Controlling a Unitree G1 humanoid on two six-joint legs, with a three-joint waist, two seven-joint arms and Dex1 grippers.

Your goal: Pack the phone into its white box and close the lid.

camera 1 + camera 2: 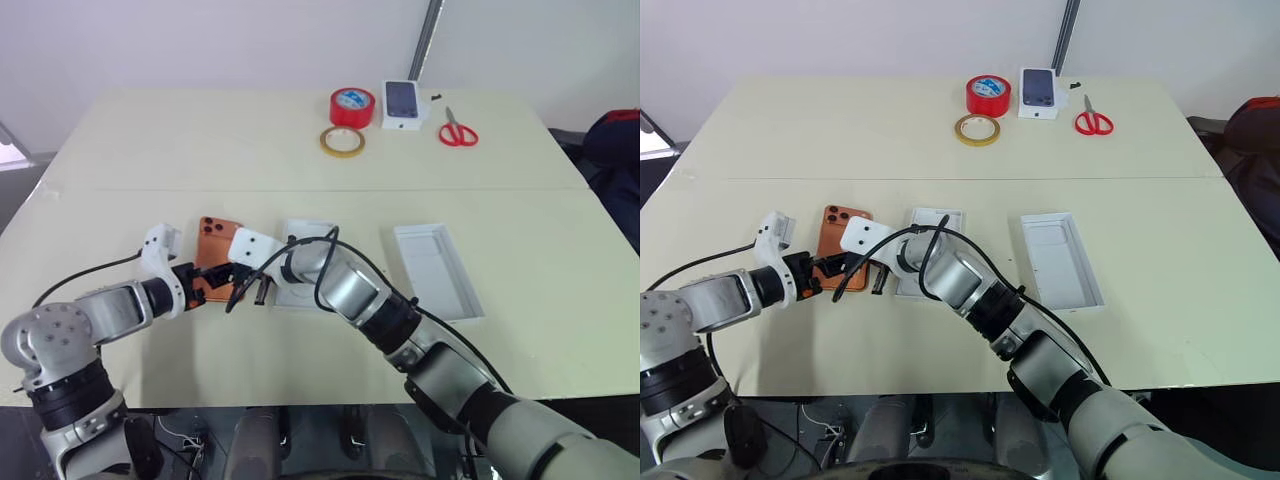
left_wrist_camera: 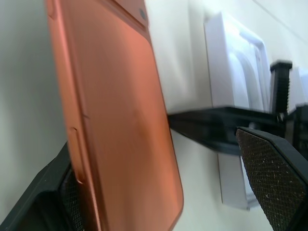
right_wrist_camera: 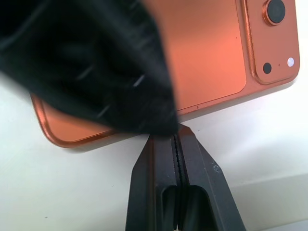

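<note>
The phone (image 1: 213, 252) lies camera-side up on the worktop (image 1: 300, 160), tipped up a bit. The left tool (image 1: 207, 282) is wide open around its edge, ready to squeeze. The right tool (image 3: 175, 137), shut and empty, props the rim, probably lifting it. The right arm partly hides the white box's insert.

The phone (image 1: 215, 250) is hemmed in: the left gripper (image 1: 203, 282), fingers spread wide, straddles its near end, and the right gripper (image 3: 176, 129), fingers pressed together, touches its long edge on the side of the moulded insert (image 1: 305, 262). Beyond the phone's far end the table (image 1: 200, 150) lies bare up to the tape rolls (image 1: 347, 120). The tray (image 1: 437, 270) lies well apart from the phone, with open tabletop around it.
</note>
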